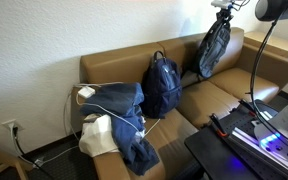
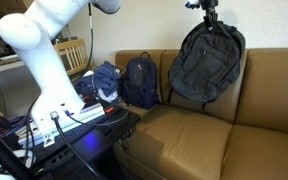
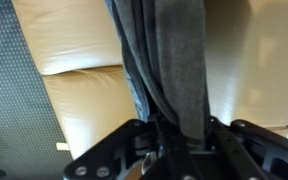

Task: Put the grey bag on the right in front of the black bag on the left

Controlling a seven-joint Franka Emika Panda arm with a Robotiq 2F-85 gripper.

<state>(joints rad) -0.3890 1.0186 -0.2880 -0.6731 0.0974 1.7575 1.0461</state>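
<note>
The grey bag [image 1: 213, 48] hangs in the air above the brown sofa, held by its top strap; it also shows in an exterior view [image 2: 206, 62]. My gripper [image 1: 222, 6] [image 2: 204, 5] is shut on the strap at the top. In the wrist view the grey strap [image 3: 174, 65] runs down between my gripper's fingers [image 3: 179, 135]. The black bag [image 1: 162, 85] [image 2: 140, 82] stands upright on the sofa seat against the backrest, apart from the grey bag.
A brown leather sofa [image 1: 209, 100] [image 2: 184, 135] fills the scene. Blue clothing [image 1: 119, 110] and a white item [image 1: 97, 135] with cables lie on one end of the sofa. A stand with equipment [image 1: 254, 135] [image 2: 64, 125] is in front.
</note>
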